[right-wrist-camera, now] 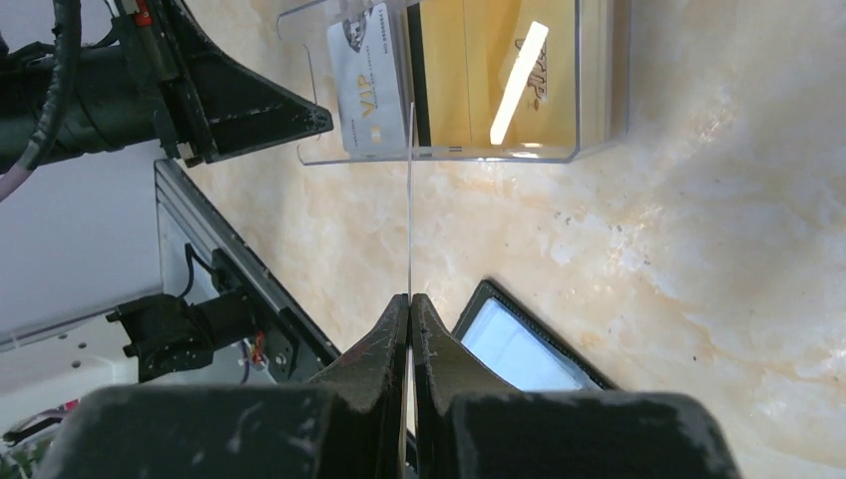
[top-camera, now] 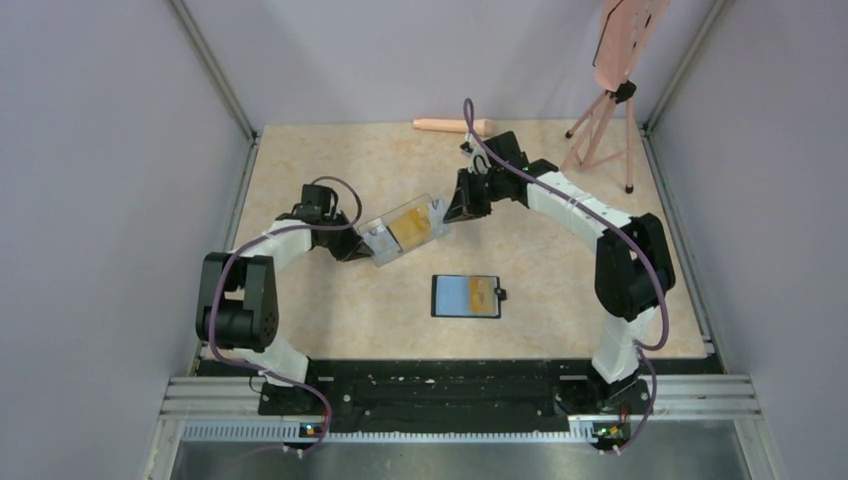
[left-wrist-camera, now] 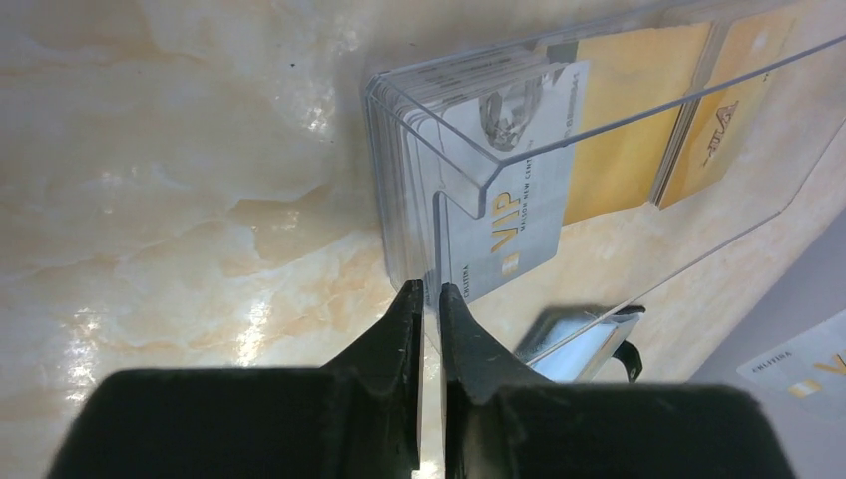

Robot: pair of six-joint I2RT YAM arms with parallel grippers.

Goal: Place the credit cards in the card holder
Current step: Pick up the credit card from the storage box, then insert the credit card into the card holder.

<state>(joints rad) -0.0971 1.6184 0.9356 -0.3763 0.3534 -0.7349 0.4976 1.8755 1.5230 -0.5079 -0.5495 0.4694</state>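
Well, the clear box (top-camera: 405, 228) sits between both arms, left gripper (left-wrist-camera: 429, 289) clamped on its wall, yellow and grey-white credit cards (left-wrist-camera: 619, 120) stacked inside. The black card holder (top-camera: 466, 296) lies open nearer the bases, blue-grey inside; the right gripper (right-wrist-camera: 409, 297) pinches one thin card (right-wrist-camera: 409, 220) edge-on.

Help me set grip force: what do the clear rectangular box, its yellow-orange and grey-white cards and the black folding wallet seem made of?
The clear rectangular box: rigid glossy transparent plastic; contents show through, edges glint. The yellow-orange and grey-white cards: thin, stiff printed plastic with slight sheen, apparently. The black folding wallet: matte black rim, blue-grey lining; leather or imitation, cannot tell.
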